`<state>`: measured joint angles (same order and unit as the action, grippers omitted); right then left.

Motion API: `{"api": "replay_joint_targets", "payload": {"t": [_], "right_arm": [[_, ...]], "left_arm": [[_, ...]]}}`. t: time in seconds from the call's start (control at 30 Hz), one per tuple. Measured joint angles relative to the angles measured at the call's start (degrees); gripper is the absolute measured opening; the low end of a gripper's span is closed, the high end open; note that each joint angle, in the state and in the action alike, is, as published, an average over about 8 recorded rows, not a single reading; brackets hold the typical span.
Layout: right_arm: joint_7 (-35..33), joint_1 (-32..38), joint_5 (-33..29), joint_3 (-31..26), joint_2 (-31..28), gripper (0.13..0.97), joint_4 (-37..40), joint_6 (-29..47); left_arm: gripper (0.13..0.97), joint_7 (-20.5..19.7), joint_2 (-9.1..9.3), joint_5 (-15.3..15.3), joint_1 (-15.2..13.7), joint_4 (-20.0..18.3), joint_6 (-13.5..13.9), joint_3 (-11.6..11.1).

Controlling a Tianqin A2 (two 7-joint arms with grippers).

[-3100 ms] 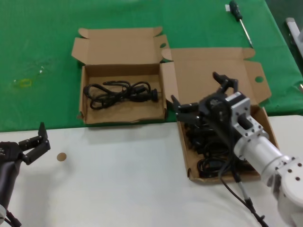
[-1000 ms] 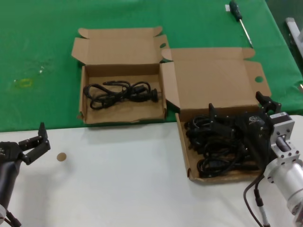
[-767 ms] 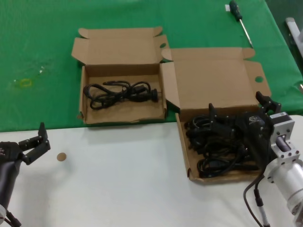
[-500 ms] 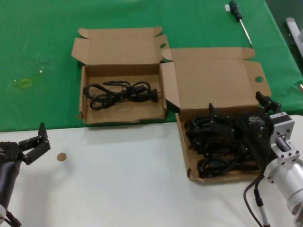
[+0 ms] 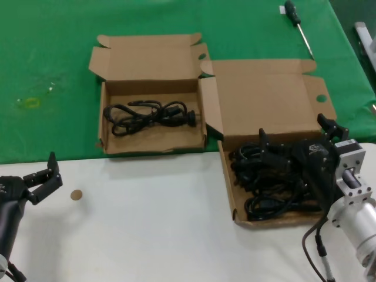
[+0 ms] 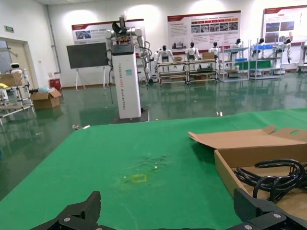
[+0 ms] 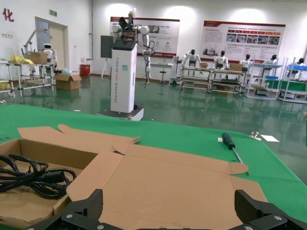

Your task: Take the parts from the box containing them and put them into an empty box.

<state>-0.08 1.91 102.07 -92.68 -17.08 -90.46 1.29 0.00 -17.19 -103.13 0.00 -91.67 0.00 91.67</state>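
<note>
The larger brown box (image 5: 232, 194) with its tall lid (image 7: 177, 187) holds a pile of black power cords (image 5: 264, 182). My right gripper (image 5: 294, 132) hovers low over that pile, open, its fingers pointing at the lid with nothing between them (image 7: 169, 201). The smaller brown box (image 5: 103, 117) to the left holds one looped cord bundle (image 5: 150, 114), also visible in the wrist views (image 6: 278, 177) (image 7: 33, 177). My left gripper (image 5: 41, 171) rests open over the white table at the near left, far from both boxes (image 6: 168, 203).
A black-handled screwdriver (image 5: 296, 23) lies on the green cloth (image 5: 47, 59) behind the larger box. A small brown disc (image 5: 76, 194) sits on the white table (image 5: 147, 235) near the left gripper. A white object (image 5: 364, 35) lies at the far right edge.
Over three seconds my right gripper moved right and nearer, from the larger box's left side to above its cord pile. Nothing has moved in the last second.
</note>
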Motion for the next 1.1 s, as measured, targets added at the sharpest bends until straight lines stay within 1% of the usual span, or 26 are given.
{"api": "replay_joint_targets", "payload": {"t": [1.1], "right_arm": [[0.0, 0.0, 0.0, 0.0, 0.0, 0.966, 0.0, 0.0]], "left_arm": [[0.966, 0.0, 0.0, 0.0, 0.0, 0.0, 0.0, 0.0]]}}
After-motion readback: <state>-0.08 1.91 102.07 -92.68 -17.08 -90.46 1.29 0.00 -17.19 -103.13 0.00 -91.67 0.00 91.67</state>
